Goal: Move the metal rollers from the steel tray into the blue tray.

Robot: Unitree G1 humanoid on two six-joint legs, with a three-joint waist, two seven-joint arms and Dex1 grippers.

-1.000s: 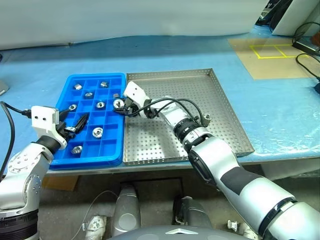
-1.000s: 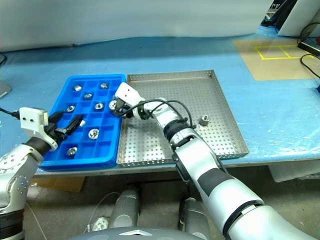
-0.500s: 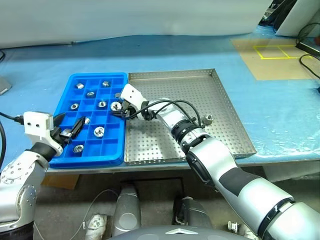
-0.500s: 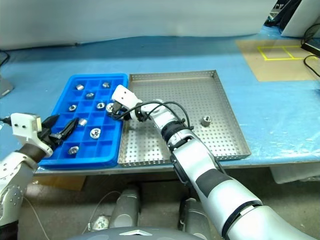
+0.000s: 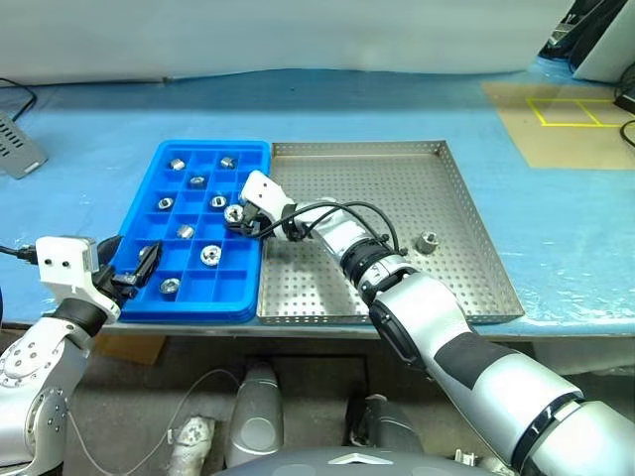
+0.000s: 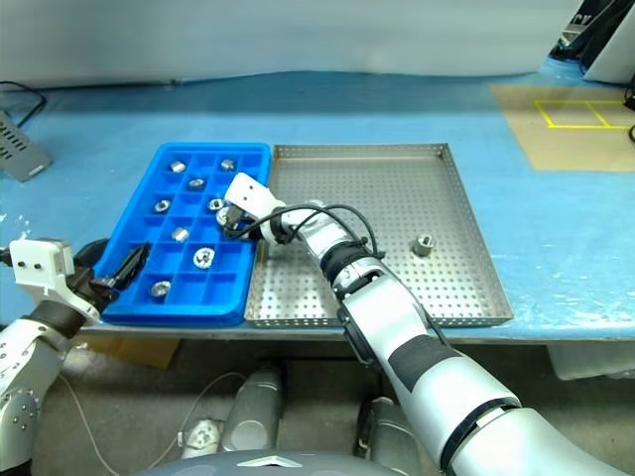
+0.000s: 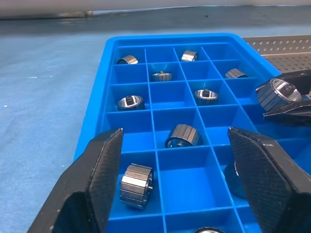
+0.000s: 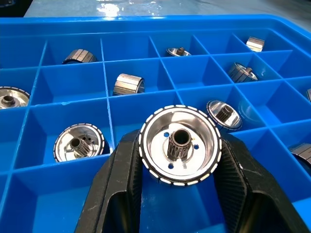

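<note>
Placing step: right gripper (image 8: 180,194) pinching a roller (image 8: 180,145) just above an empty cell of the blue tray (image 5: 149,188). Left gripper (image 7: 175,165) spread, idle. Next: lower, release. One roller (image 5: 428,241) left on steel tray (image 5: 476,198).

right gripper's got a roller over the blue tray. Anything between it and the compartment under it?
Nothing visible. The right gripper is shut on a metal roller and hangs above the blue tray; the compartment directly below looks empty, with other rollers sitting in neighbouring cells. The left gripper is open, off by the tray's near corner.
</note>
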